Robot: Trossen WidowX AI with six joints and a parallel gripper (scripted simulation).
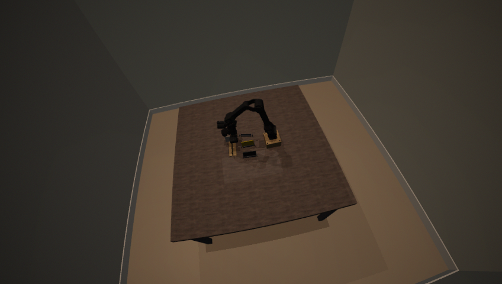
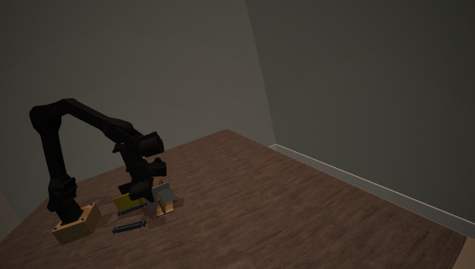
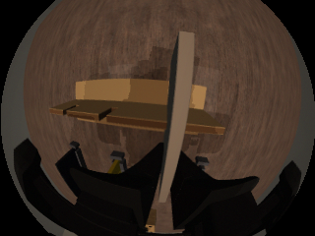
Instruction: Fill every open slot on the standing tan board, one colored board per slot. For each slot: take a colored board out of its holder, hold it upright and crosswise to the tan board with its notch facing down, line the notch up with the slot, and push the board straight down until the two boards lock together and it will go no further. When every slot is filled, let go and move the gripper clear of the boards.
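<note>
My gripper (image 2: 150, 198) (image 3: 165, 147) is shut on the grey board (image 2: 167, 194) (image 3: 182, 84). The grey board is upright and crosswise over the tan board (image 1: 232, 151) (image 2: 161, 204) (image 3: 143, 121), toward its right end in the wrist view. It reaches out on both sides of the tan board. Its notch and the slot under it are hidden, so how deep it sits cannot be told. Two open slots show left of it in the wrist view. The yellow board (image 1: 247, 143) (image 2: 121, 203) (image 3: 113, 167) stands in its holder. A black board (image 1: 249, 154) stands in another holder.
An empty dark holder (image 1: 245, 135) (image 2: 129, 227) lies beyond the yellow board in the top view. The wooden arm base (image 1: 273, 142) (image 2: 76, 229) stands on the other side of the holders from the tan board. All stand on the brown table (image 1: 267, 197) (image 2: 266, 213).
</note>
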